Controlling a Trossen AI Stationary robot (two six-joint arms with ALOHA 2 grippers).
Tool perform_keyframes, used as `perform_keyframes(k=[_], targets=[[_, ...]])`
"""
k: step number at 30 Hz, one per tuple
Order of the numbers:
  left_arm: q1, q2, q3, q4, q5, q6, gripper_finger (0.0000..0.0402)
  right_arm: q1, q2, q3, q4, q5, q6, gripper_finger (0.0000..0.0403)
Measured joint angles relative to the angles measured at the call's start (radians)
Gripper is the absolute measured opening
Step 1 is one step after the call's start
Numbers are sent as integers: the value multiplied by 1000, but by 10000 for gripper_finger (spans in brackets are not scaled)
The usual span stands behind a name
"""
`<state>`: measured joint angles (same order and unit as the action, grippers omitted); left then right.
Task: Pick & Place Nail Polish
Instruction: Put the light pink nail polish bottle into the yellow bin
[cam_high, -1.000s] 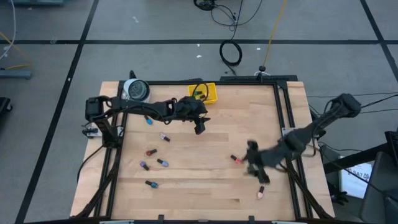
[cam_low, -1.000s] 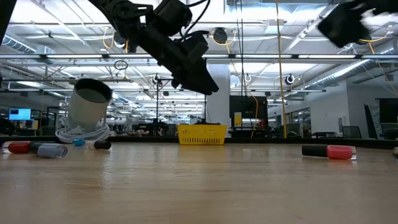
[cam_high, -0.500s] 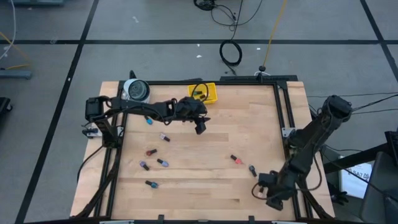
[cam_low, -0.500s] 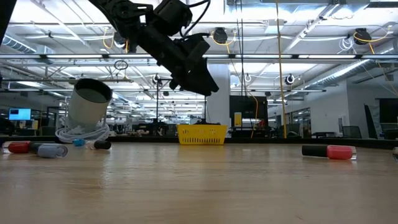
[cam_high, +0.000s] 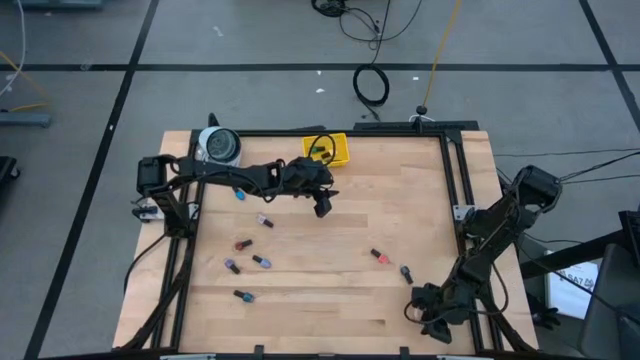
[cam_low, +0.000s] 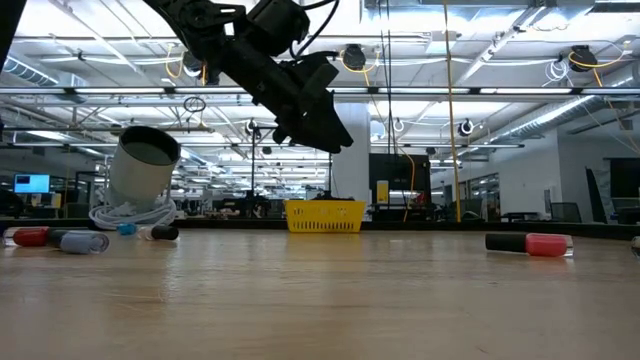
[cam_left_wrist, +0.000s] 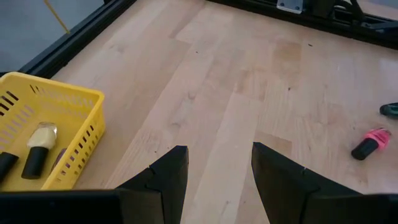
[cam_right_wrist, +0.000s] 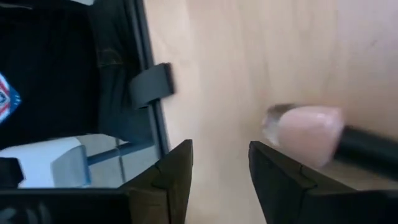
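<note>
Several nail polish bottles lie on their sides on the wooden table: a blue one (cam_high: 240, 195), a red one (cam_high: 242, 244), a purple one (cam_high: 232, 266), and two (cam_high: 378, 256) (cam_high: 406, 272) at mid right. My right gripper (cam_high: 425, 310) is low at the near right corner, open (cam_right_wrist: 221, 168). A pale pink bottle (cam_right_wrist: 305, 134) with a dark cap lies just outside one of its fingers, not between them. My left gripper (cam_high: 322, 205) hangs open (cam_left_wrist: 214, 168) above the table near the yellow tray (cam_high: 328, 150), with nothing between its fingers. My right gripper stands with one finger (cam_right_wrist: 280, 174) right beside the pale pink bottle's body (cam_right_wrist: 292, 130), which lies flat on the table. I cannot tell whether the finger touches it.
The yellow tray (cam_left_wrist: 68, 118) at the far edge holds a few bottles. A grey-white bucket-like container (cam_high: 218, 145) stands at the far left corner. A black frame rail (cam_high: 462, 190) runs along the table's right side, close to my right gripper. A pink bottle (cam_left_wrist: 371, 143) lies ahead of my left gripper.
My right gripper has swung from the mid-right of the table toward the near right corner, sinking low and rolling about its own line. The bottle it stood over at mid right now shows uncovered on the table. My left arm has kept still.
</note>
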<state>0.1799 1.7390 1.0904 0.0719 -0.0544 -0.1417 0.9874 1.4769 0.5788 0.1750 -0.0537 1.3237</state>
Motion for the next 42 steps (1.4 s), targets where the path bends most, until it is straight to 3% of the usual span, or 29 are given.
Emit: perform_keyframes(k=[11, 14, 19, 26, 37, 42], targets=[[0, 0, 0, 0, 0, 2, 172, -119, 0, -11, 1, -1, -221, 141], [0, 0, 0, 0, 0, 5, 172, -136, -14, -11, -2, -61, -234, 140], [0, 0, 0, 0, 0, 5, 172, -136, -74, -10, -30, -106, -168, 129], [0, 0, 0, -1, 0, 4, 172, -99, -105, 24, -238, -107, 43, 95], [-1, 0, 0, -1, 0, -3, 172, -82, -87, 23, -217, -99, 118, 63], [-1, 0, 0, -1, 0, -4, 172, -81, -87, 23, -211, 0, 35, 62]])
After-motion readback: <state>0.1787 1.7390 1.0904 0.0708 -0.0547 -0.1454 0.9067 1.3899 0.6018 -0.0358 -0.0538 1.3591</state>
